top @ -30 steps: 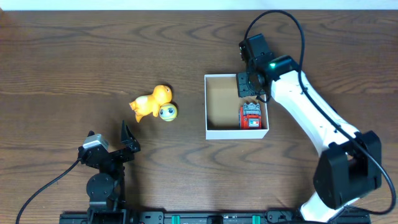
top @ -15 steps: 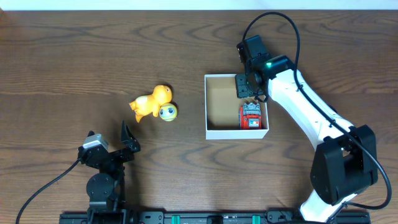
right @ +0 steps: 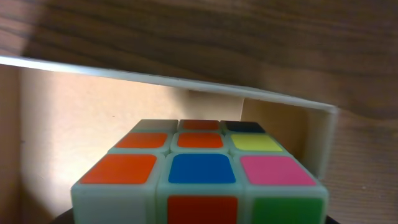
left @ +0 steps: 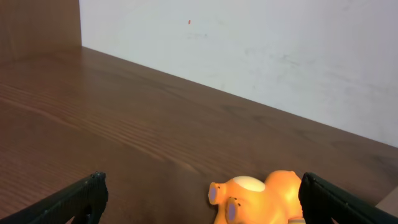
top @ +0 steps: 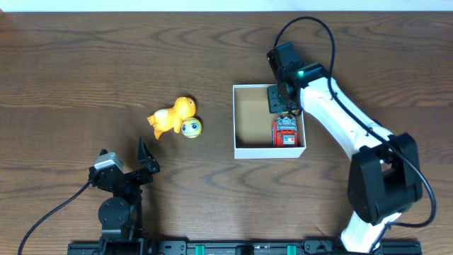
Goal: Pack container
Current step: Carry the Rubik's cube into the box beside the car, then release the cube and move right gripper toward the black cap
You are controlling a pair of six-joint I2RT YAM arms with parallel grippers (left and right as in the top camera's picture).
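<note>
The container [top: 235, 120] is a shallow white box with a tan inside, right of the table's middle. A colour-tiled cube [top: 287, 132] is in my right gripper and fills the bottom of the right wrist view [right: 202, 171], with the container's wall [right: 155, 102] behind it. My right gripper [top: 281, 99] hangs over the container's far right corner, closed on the cube. An orange animal toy [top: 172, 115] and a small yellow-green face ball [top: 190, 127] lie on the table left of the container. My left gripper [top: 147, 160] is open and empty, near the front left.
The left wrist view shows the orange toy [left: 261, 196] lying ahead between my open left fingers, with a white wall behind the table's far edge. The right arm's black cable [top: 311, 25] arcs above the container's far right side.
My right gripper has drifted slightly down over the container's far right corner. The cube moves down with it. The left arm has not moved.
</note>
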